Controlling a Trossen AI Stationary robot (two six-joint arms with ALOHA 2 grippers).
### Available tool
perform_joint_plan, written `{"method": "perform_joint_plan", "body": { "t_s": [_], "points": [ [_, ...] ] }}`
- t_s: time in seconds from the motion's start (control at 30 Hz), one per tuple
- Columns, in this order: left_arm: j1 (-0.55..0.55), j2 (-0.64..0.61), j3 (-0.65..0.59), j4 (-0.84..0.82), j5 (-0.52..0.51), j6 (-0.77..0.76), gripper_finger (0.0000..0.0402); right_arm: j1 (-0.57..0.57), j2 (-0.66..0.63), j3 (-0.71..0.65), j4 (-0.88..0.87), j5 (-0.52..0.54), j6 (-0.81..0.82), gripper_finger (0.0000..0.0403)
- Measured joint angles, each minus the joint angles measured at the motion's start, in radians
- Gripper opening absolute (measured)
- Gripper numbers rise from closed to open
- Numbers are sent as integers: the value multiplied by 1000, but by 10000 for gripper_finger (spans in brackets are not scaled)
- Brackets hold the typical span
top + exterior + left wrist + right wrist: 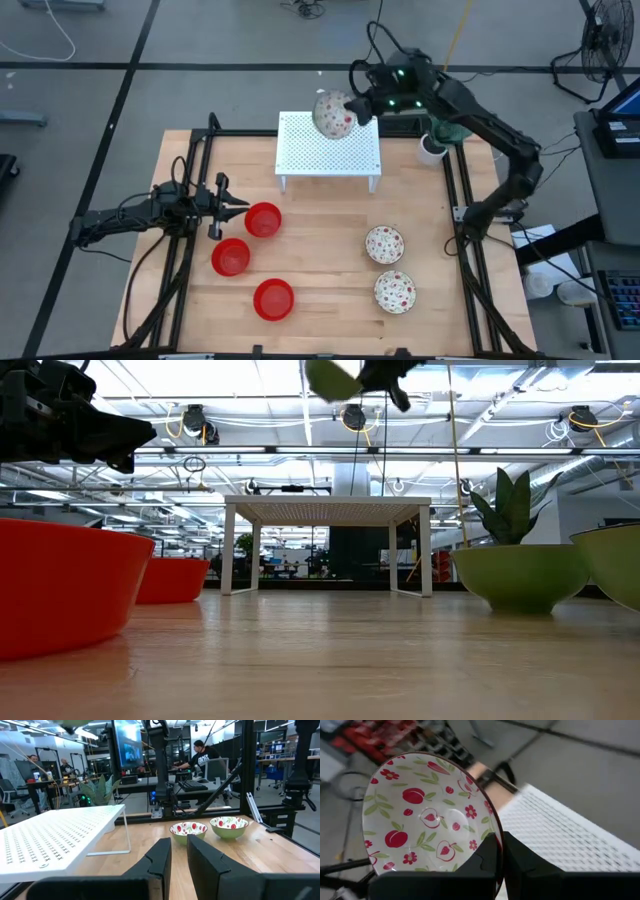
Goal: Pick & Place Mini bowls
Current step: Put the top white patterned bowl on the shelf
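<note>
Your low view crops the lifted patterned bowl (333,377) at the top edge above the white rack (328,510). The nearest red bowl (60,585), left of the rack, runs off frame. The right end effector (499,851) hides the held bowl's lower rim.

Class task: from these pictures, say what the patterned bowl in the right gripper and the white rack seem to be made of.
Patterned bowl: probably glazed ceramic or melamine; its white inside with printed fruit has a smooth sheen. White rack: looks like painted perforated sheet metal; even rows of small holes, thin legs, matte white coat.
</note>
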Motion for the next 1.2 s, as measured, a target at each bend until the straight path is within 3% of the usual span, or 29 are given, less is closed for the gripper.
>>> {"method": "perform_joint_plan", "body": {
  "t_s": [0.23, 0.33, 0.63, 0.8, 1.2],
  "points": [
    [0, 0, 0, 0, 0, 0, 65, -84, 97, 12, -169, -6, -3, 1],
    [0, 0, 0, 0, 0, 0, 65, -114, 125, 12, -244, -59, -7, 3],
    [0, 0, 0, 0, 0, 0, 65, -153, 136, 12, -460, -75, -63, 1],
    [0, 0, 0, 0, 0, 0, 65, -153, 136, 12, -505, -24, -70, 1],
    [0, 0, 0, 0, 0, 0, 65, -152, 136, -85, -496, -31, -71, 1]
  ]
}}
